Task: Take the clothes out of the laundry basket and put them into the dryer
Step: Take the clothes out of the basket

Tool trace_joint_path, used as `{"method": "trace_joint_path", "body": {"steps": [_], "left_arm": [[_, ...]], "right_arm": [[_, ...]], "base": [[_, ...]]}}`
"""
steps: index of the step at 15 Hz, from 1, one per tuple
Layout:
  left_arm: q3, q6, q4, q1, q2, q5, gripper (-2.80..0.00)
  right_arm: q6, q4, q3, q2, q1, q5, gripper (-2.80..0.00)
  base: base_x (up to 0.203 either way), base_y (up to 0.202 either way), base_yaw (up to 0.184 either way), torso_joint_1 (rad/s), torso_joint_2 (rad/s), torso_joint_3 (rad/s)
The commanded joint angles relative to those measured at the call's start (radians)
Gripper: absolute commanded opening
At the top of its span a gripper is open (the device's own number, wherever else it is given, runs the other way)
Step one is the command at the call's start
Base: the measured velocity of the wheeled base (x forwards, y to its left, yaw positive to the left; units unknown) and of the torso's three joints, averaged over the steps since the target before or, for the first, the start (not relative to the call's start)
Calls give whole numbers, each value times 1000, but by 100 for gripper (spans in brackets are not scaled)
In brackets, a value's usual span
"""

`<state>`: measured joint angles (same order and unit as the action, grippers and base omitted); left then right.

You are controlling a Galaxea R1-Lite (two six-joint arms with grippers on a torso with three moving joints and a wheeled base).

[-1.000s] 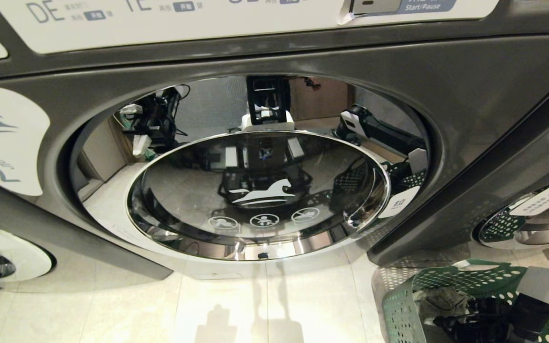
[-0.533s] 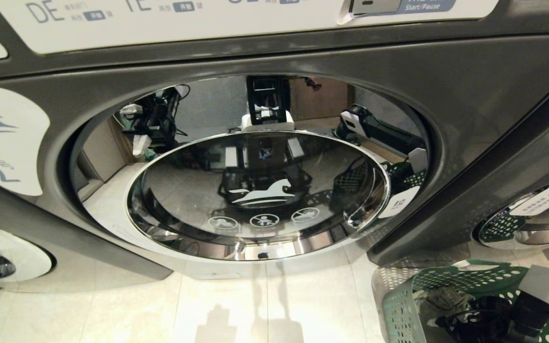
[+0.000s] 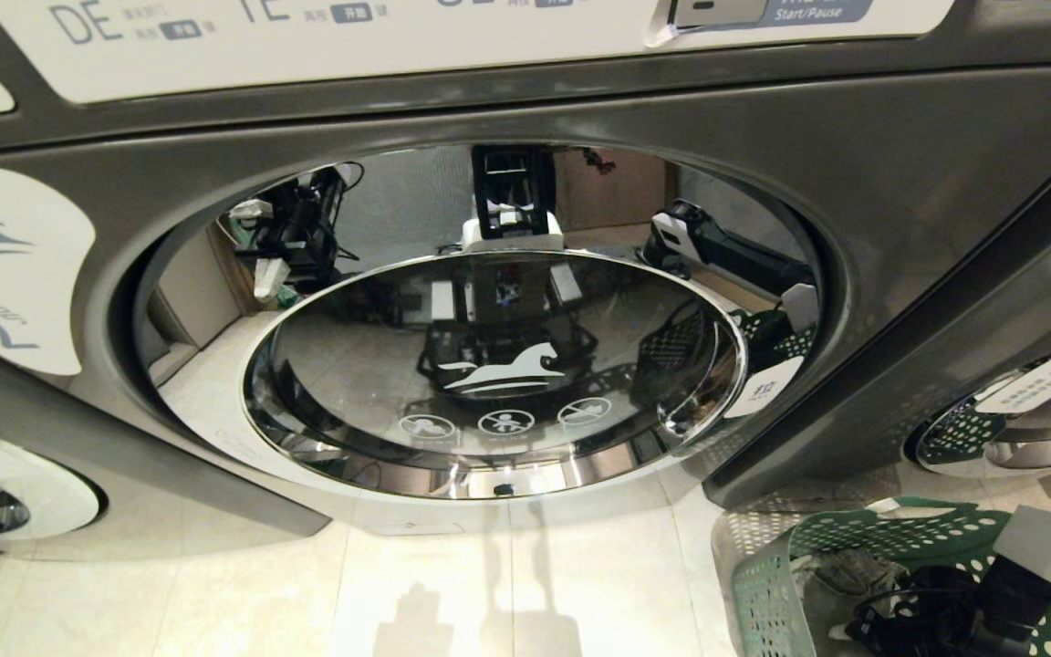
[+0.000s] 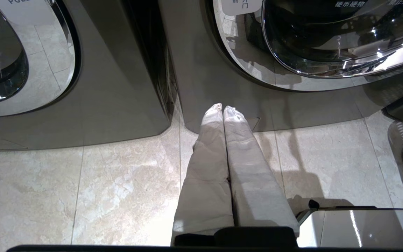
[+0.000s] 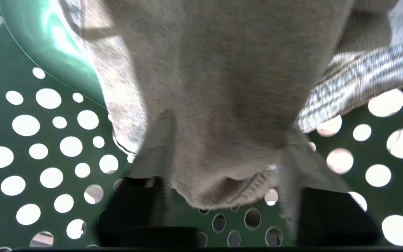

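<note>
The right gripper (image 5: 222,164) is down inside the green laundry basket (image 3: 767,584), which stands on the tiled floor (image 3: 507,584) at the lower right of the head view, just beside the dryer (image 3: 900,201); in the right wrist view its two fingers (image 5: 156,150) stand on either side of a fold of grey cloth (image 5: 222,87), with the perforated basket wall behind them. Whether the fingers already press the cloth I cannot tell (they are blurred and partly covered by the fabric). A second piece with a woven stripe pattern (image 5: 355,80) lies beside the grey one; in the head view a crumpled garment (image 3: 854,573) shows in the basket near the arm. The round dryer door (image 3: 498,365) is shut, and its glass mirrors the robot. The left gripper (image 4: 224,112) hangs over the floor in front of the machine's base, fingertips pressed together, holding nothing.
</note>
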<state>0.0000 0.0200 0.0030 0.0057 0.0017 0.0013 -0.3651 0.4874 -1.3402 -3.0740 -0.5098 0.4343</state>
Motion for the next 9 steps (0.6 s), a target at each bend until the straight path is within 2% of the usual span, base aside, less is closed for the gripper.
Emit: {"method": "trace_joint_path", "body": {"steps": [1,9], "left_arm": [[2,0,0,0,0,0,-280],[2,0,0,0,0,0,-280]], "right_arm": [[-3,-9,-2,1,1,3,-280],[-17,0,66,43,-6,-5,-280]], "base": [[0,0,0,0,0,0],[0,0,0,0,0,0]]}}
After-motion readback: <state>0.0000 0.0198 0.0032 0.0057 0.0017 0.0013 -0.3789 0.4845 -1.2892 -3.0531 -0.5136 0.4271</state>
